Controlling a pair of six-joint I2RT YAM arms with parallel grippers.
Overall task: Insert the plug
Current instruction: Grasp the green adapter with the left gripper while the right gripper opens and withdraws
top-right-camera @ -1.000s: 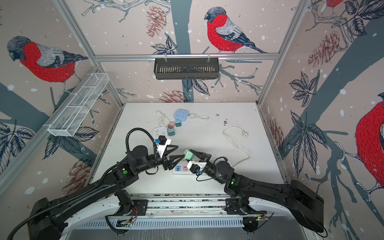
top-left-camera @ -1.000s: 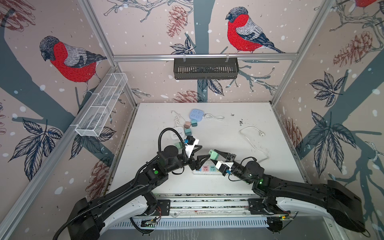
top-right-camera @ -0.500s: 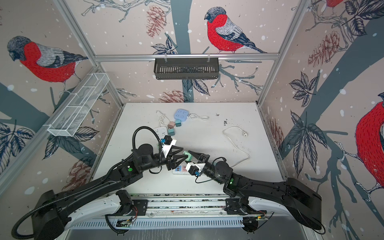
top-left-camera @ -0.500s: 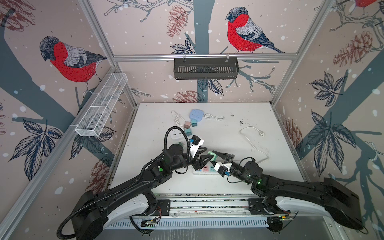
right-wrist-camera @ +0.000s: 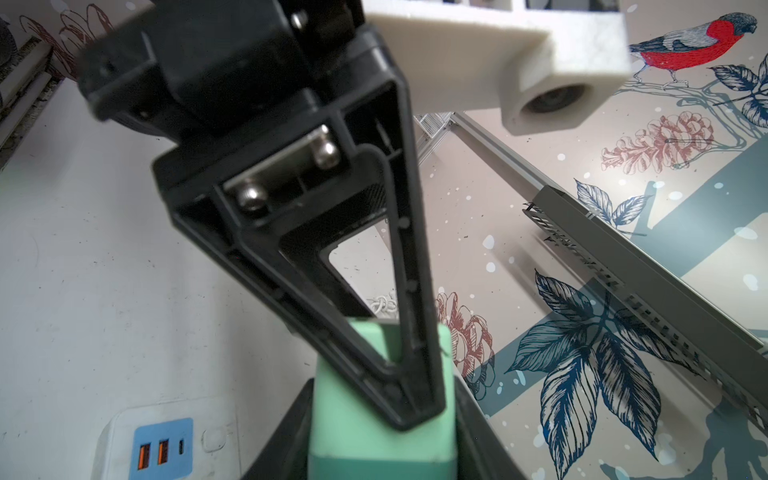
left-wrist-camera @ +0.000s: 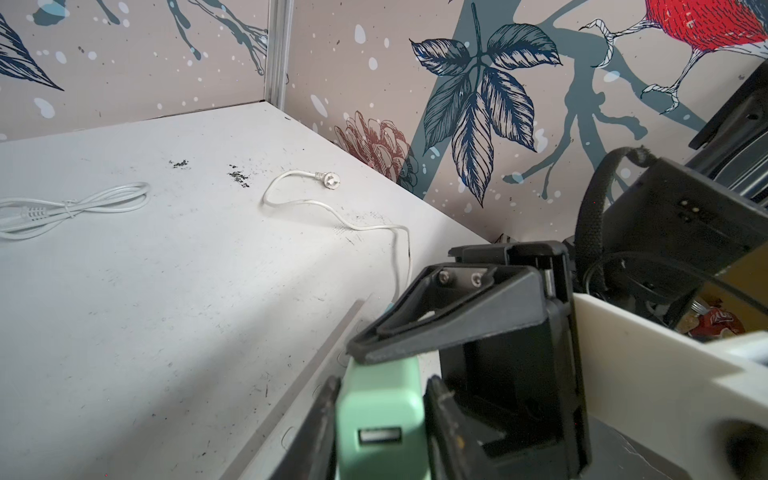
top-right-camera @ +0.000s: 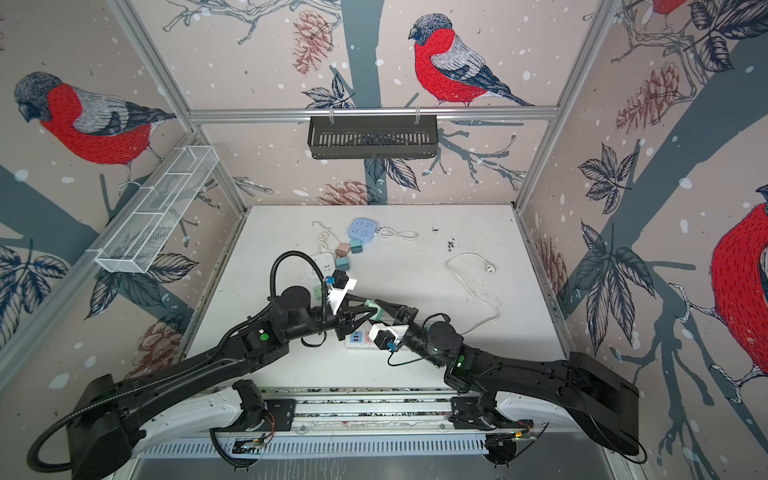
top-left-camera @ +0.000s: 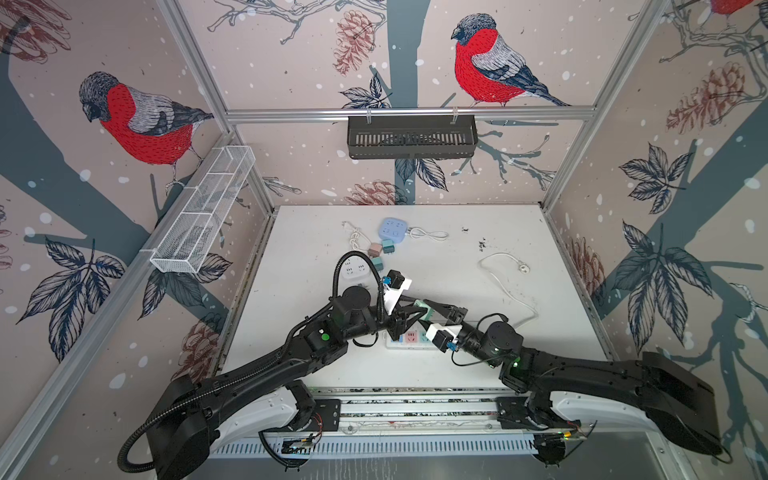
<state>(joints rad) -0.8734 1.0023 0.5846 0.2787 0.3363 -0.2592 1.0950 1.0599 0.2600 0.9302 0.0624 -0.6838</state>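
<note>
Plug (top-left-camera: 424, 309) sits mid-frame, clamped by both my left gripper (left-wrist-camera: 380, 415) and right gripper (right-wrist-camera: 374, 424). I see the power strip (top-left-camera: 409, 338) just lower in frame, its long axis running across.

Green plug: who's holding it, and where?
Both grippers hold the mint-green USB charger plug: the left gripper pinches its sides by the USB port, the right gripper pinches the other end.

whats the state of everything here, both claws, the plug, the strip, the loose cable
left claw: shut on the green plug
right claw: shut on the green plug
green plug: held between both claws, not in any socket
power strip: flat on the table, visible sockets empty
white cable plug: lying loose on the table, plugged into nothing
</note>
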